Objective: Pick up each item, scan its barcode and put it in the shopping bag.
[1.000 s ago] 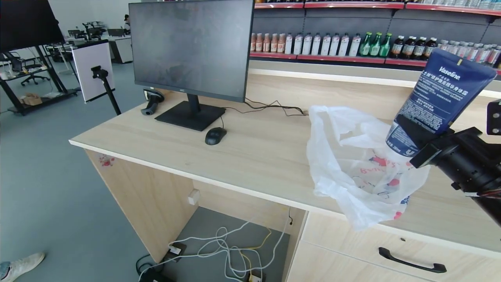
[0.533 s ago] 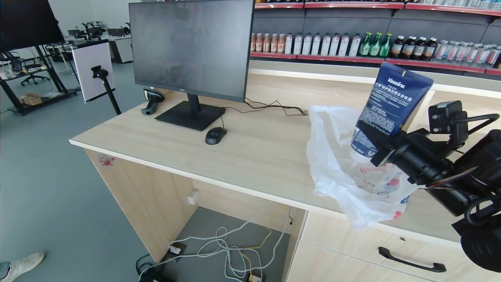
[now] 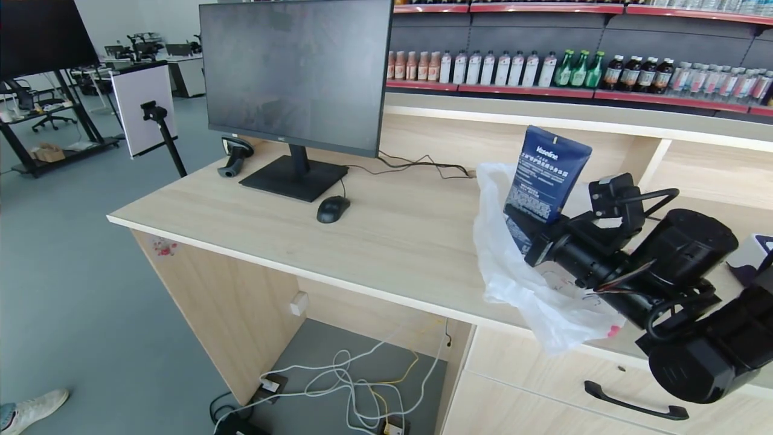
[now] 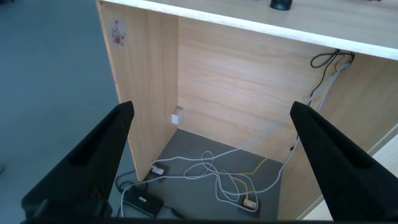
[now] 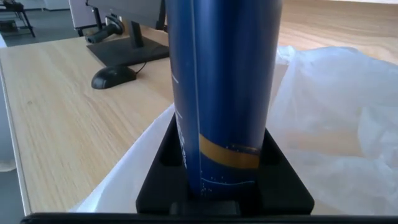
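My right gripper (image 3: 526, 228) is shut on a dark blue lotion tube (image 3: 542, 178), held upright with its flat crimped end on top, above the mouth of the white plastic shopping bag (image 3: 513, 266) at the counter's front right. In the right wrist view the tube (image 5: 224, 93) stands between the black fingers (image 5: 163, 167), with the bag (image 5: 336, 118) spread behind and below it. The handheld barcode scanner (image 3: 232, 157) stands at the far left of the counter, beside the monitor. My left gripper (image 4: 211, 162) is held open and level above counter height, its camera facing the recess under the desk.
A monitor (image 3: 296, 72) on its stand, a black mouse (image 3: 332, 209) and loose cables (image 3: 423, 164) occupy the counter's left half. A white box (image 3: 752, 257) sits at the far right edge. Shelves of bottles (image 3: 543, 67) line the back. Tangled cables (image 4: 217, 177) lie under the desk.
My right arm has carried the tube leftward and down, from high at the right edge to just over the bag's mouth. The bag and the left gripper look unchanged.
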Controlling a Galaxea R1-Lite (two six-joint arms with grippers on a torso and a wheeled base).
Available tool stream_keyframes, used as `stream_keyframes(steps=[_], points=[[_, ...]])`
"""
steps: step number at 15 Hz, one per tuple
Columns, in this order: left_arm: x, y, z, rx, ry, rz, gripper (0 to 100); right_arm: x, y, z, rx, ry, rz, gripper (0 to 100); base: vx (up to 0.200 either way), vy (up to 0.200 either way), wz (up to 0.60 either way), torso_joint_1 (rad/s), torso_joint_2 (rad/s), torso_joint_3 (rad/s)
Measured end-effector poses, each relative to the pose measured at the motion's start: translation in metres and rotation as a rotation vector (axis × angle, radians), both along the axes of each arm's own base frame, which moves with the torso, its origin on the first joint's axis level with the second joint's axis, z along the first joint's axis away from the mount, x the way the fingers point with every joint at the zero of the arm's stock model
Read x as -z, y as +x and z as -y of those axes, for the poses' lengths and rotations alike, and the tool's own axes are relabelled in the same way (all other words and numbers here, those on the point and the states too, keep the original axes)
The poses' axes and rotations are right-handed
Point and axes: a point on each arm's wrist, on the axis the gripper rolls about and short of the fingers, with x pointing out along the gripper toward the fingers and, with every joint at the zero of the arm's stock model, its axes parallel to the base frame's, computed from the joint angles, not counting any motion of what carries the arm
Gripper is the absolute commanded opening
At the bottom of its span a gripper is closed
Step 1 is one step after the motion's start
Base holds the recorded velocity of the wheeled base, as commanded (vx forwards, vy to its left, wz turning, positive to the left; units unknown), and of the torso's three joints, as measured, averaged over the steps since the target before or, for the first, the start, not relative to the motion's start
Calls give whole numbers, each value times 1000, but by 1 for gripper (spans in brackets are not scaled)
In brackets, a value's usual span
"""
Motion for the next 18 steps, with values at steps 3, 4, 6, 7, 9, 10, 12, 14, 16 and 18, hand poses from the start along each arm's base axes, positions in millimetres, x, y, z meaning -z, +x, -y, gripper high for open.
stream_keyframes(steps=[3, 4, 6, 7, 9, 10, 12, 14, 16, 18], points=[[0, 0, 0, 0, 0, 0, 100, 10, 11, -4, -3, 1, -21, 0, 0, 0, 0, 0, 0, 0], [0, 0, 0, 0, 0, 0, 100, 13, 14, -5, -3, 0, -26, 0, 0, 0, 0, 0, 0, 0], [0, 0, 0, 0, 0, 0, 100, 18, 18, -5, -1, -3, -37, 0, 0, 0, 0, 0, 0, 0], [0, 0, 0, 0, 0, 0, 100, 20, 19, -6, -1, -5, -42, 0, 0, 0, 0, 0, 0, 0], [0, 0, 0, 0, 0, 0, 100, 25, 21, -6, 0, -9, -55, 0, 0, 0, 0, 0, 0, 0], [0, 0, 0, 0, 0, 0, 100, 27, 22, -5, 2, -9, -61, 0, 0, 0, 0, 0, 0, 0], [0, 0, 0, 0, 0, 0, 100, 29, 24, -5, 6, -10, -65, 0, 0, 0, 0, 0, 0, 0], [0, 0, 0, 0, 0, 0, 100, 32, 24, -5, 7, -13, -71, 0, 0, 0, 0, 0, 0, 0], [0, 0, 0, 0, 0, 0, 100, 34, 25, -5, 7, -15, -79, 0, 0, 0, 0, 0, 0, 0], [0, 0, 0, 0, 0, 0, 100, 37, 25, -5, 8, -16, -85, 0, 0, 0, 0, 0, 0, 0]])
